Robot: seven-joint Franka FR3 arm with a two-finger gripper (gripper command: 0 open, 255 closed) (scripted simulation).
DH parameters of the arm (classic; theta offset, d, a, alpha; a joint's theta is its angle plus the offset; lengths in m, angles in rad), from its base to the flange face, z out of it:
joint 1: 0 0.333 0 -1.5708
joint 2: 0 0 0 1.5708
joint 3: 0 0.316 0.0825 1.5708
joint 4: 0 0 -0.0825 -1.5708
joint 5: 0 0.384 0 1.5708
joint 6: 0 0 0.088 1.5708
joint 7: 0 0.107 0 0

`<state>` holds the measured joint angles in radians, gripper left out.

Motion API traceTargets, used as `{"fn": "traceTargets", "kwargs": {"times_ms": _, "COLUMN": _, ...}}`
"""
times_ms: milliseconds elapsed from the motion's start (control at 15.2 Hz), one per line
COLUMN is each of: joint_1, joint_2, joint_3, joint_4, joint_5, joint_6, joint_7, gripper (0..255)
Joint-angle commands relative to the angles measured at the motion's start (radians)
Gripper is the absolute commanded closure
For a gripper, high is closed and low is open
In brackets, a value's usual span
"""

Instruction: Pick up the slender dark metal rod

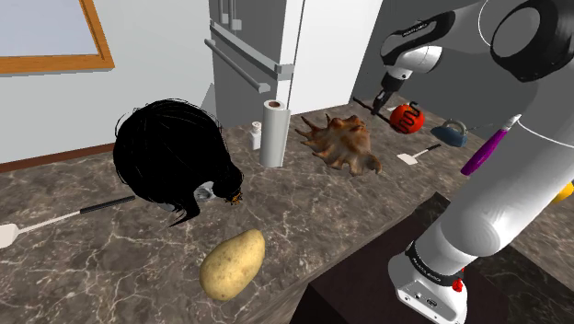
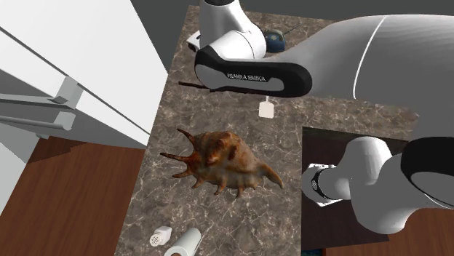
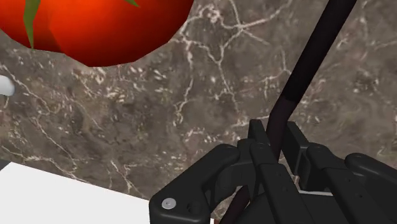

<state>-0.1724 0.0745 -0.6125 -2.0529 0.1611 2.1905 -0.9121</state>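
The arm (image 1: 487, 207) is showing smooth, rounded white shells, with dark grey discs capping its joints (image 1: 531, 32) and a dark band (image 2: 251, 75) carrying small white FRANKA EMIKA lettering. Near its foot a black ring (image 1: 432, 265) is bearing faint white lettering, and the white base below it is sporting a small red button (image 1: 457, 285) and tiny dark sockets (image 1: 429, 299). The gripper (image 3: 277, 137) is looking all black, blocky and angular, with one silvery round screw head (image 3: 168, 203) gleaming on its housing.
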Motion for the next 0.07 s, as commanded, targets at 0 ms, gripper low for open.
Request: {"fn": "traceTargets", "kwargs": {"times_ms": 0, "joint_1": 0.000, "joint_2": -0.004, "joint_3": 0.000, "joint_4": 0.005, "joint_5": -0.004, "joint_6": -0.008, "joint_7": 0.003, "gripper": 255}}
